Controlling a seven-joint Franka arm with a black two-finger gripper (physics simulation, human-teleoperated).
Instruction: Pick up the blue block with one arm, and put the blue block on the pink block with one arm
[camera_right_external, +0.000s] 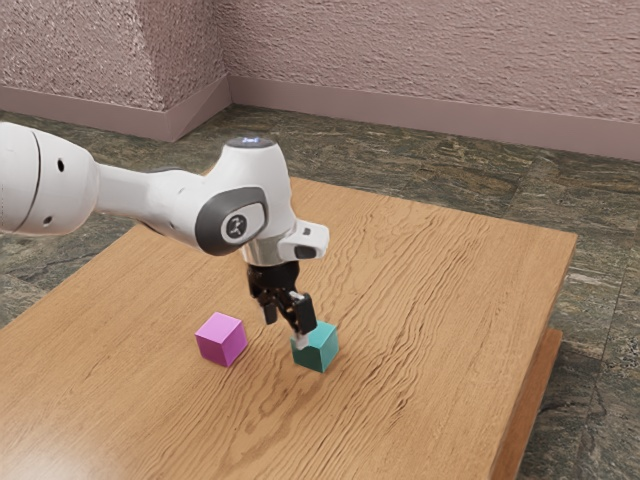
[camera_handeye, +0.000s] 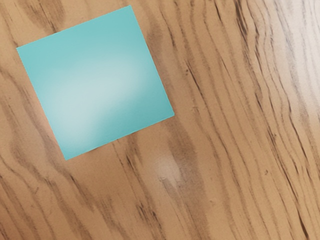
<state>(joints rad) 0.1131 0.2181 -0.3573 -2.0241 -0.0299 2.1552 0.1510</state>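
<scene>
a: what's there?
b: a wooden tabletop (camera_right_external: 430, 300), a white arm (camera_right_external: 150, 200) reaching in from the exterior view's left, and two small blocks.
a: where's the blue block (camera_right_external: 319, 346)?
b: resting on the tabletop near the pink block (camera_right_external: 221, 338), not yet lifted.
a: and the tool (camera_right_external: 287, 322)?
b: spread, pinching nothing. it's low, just beside the blue block's top edge, likely lining up a grip.

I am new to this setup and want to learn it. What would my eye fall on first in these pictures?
The white arm reaches in from the exterior view's left, its black tool down close to the blue block on the wooden table. The pink block stands apart, to that block's left in the exterior view.
</scene>
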